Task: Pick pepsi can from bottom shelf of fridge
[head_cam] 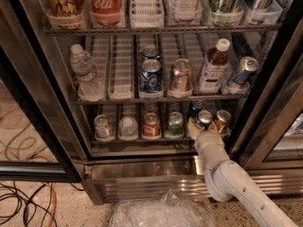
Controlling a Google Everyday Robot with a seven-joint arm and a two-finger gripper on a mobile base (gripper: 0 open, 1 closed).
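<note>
The fridge (28, 103) stands open before me. On its bottom shelf (142, 143) the dark-blue pepsi can (204, 118) with a silver top sits near the right end, leaning slightly. My gripper (201, 127) reaches in from the lower right on its white arm (227, 174). It sits right at the front of the pepsi can and touches or wraps its lower part. A copper-brown can (221, 119) stands just right of the pepsi can. Another dark can (196, 106) stands behind it.
Left of the pepsi can on the bottom shelf stand a green can (175, 123), a red can (151, 124) and two silver-topped cans (102, 126). The middle rack holds cans and bottles. The right door frame (265, 112) is close to the arm. Crumpled plastic (161, 214) and cables (23, 207) lie on the floor.
</note>
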